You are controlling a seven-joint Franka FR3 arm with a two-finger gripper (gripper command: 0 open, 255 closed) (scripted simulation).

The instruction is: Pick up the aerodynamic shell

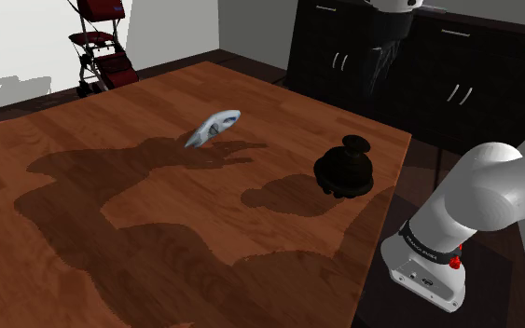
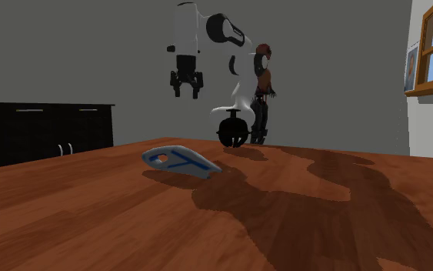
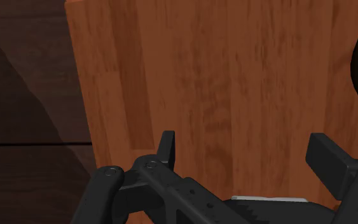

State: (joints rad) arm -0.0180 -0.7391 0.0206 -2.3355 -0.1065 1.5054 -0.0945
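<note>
Shoulder view: pale grey, blue-marked streamlined shell (image 1: 214, 128) lies flat near the middle of the brown wooden table (image 1: 111, 233), well apart from a black rounded object (image 1: 344, 168).

Second exterior view: black gripper (image 2: 186, 88) hangs high above the table, fingers apart.

Wrist view: fingers wide open, nothing btwn them.

Shell prob. light, stiff, slick; pinch across its narrow width, approx. mid-length.

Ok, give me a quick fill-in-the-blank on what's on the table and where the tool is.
1. The tool hangs well above the wooden table with its fingers ____.
2. The pale shell lying on the table carries ____ markings.
3. The round object to the shoulder view's right of the shell is coloured ____.
4. Beyond the table, at the shoulder view's upper left, stands a ____ stroller.
Missing words: open; blue; black; red.
</note>
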